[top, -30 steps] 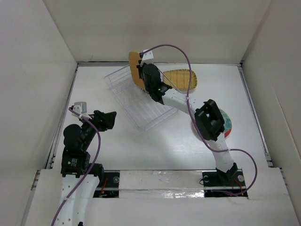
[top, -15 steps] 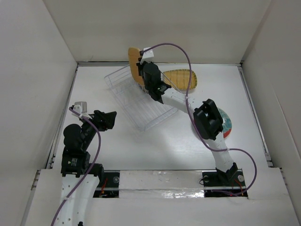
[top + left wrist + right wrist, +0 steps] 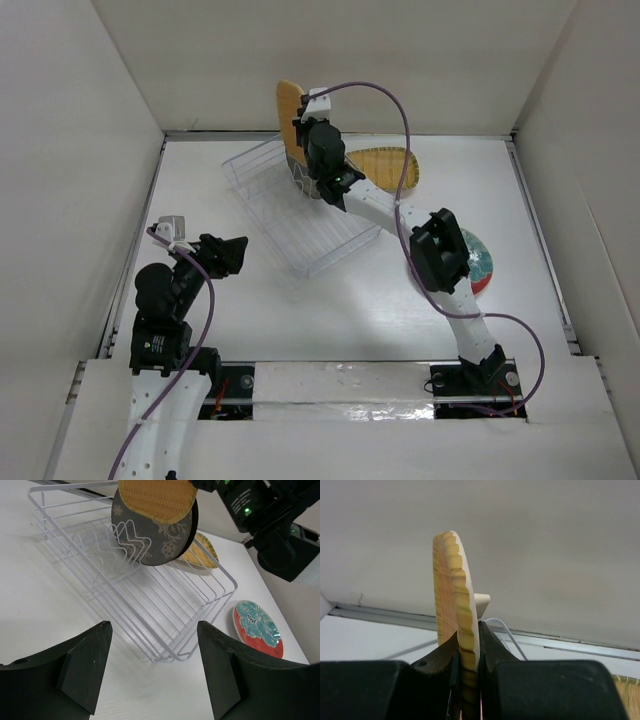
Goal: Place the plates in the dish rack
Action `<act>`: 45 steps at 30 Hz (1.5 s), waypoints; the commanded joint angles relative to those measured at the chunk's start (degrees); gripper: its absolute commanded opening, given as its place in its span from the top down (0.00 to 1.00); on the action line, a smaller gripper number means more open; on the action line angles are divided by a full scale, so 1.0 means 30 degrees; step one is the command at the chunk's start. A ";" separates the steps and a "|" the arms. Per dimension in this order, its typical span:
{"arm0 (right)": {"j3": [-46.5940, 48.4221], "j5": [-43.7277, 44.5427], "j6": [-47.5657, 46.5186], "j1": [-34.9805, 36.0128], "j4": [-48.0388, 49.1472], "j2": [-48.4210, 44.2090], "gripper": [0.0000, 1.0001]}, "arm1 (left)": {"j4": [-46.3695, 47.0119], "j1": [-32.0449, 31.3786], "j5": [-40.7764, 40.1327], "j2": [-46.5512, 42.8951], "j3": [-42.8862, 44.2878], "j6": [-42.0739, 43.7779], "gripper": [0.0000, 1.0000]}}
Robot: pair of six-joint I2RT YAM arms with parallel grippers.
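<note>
First plate stands in the dish rack's far end, second plate above it, third plate and fourth plate rightward.

No legible txt, nos., labels or brand marks were seen in any view.

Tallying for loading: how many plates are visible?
4: orange plate in the right gripper, dark grey plate standing in the dish rack, yellow plate and teal plate on the table. Another may be hidden.
</note>
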 commanded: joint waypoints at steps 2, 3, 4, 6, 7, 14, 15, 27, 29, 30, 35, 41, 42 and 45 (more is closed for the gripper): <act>0.1184 -0.0366 0.0015 -0.0061 0.2305 0.0760 1.00 | 0.1043 -0.0113 0.0321 0.0114 -0.0115 0.0261 0.35; 0.1214 -0.0395 -0.0014 -0.0061 0.2363 0.0878 1.00 | 0.1043 -0.0113 0.0408 0.0114 -0.0115 0.0261 0.35; 0.1185 -0.0541 -0.0102 -0.0061 0.2480 0.0966 1.00 | 0.1043 -0.0113 0.0409 0.0114 -0.0115 0.0261 0.35; 0.1068 -0.0688 -0.0102 -0.0061 0.2744 0.1230 1.00 | 0.1014 -0.0113 0.0409 0.0114 -0.0115 0.0290 0.35; 0.0952 -0.0805 -0.0015 -0.0061 0.2744 0.1289 1.00 | 0.1042 -0.0113 0.0438 0.0085 -0.0115 0.0290 0.35; -0.2467 -0.0223 0.0190 0.0142 0.5081 0.1114 1.00 | 0.1101 -0.0113 0.0497 0.0085 -0.0115 0.0290 0.35; -0.3028 -0.0104 0.0219 0.0144 0.5436 0.0997 1.00 | 0.1101 -0.0113 0.0555 0.0085 -0.0115 0.0261 0.35; -0.9153 0.2269 0.1361 0.0877 0.8398 -0.1228 0.59 | 0.1189 -0.0113 0.0761 -0.0003 -0.0174 0.0261 0.35; -1.0354 0.2823 0.1595 0.1052 0.9039 -0.1696 0.59 | 0.1189 -0.0113 0.0731 -0.0061 -0.0174 0.0232 0.35; -1.0735 0.3030 0.1713 0.1052 0.9130 -0.2221 0.57 | 0.1189 -0.0113 0.0731 -0.0062 -0.0145 0.0232 0.35; -1.2551 0.3384 0.2912 0.1433 0.8344 -0.4244 0.47 | 0.1189 -0.0113 0.0761 -0.0237 -0.0174 0.0174 0.35; -1.4894 0.2301 0.5077 0.1259 0.6030 -0.8929 0.39 | 0.1160 -0.0113 0.0615 -0.0880 -0.0203 0.0144 0.35; -1.6204 0.2329 0.5547 0.1083 0.5910 -0.9631 0.54 | 0.1102 -0.0113 0.0527 -0.0969 -0.0232 0.0144 0.35; -1.8466 0.2008 0.8472 -0.0495 0.4916 -1.2561 1.00 | 0.0956 -0.0494 0.0147 -0.1555 -0.0203 0.0144 0.42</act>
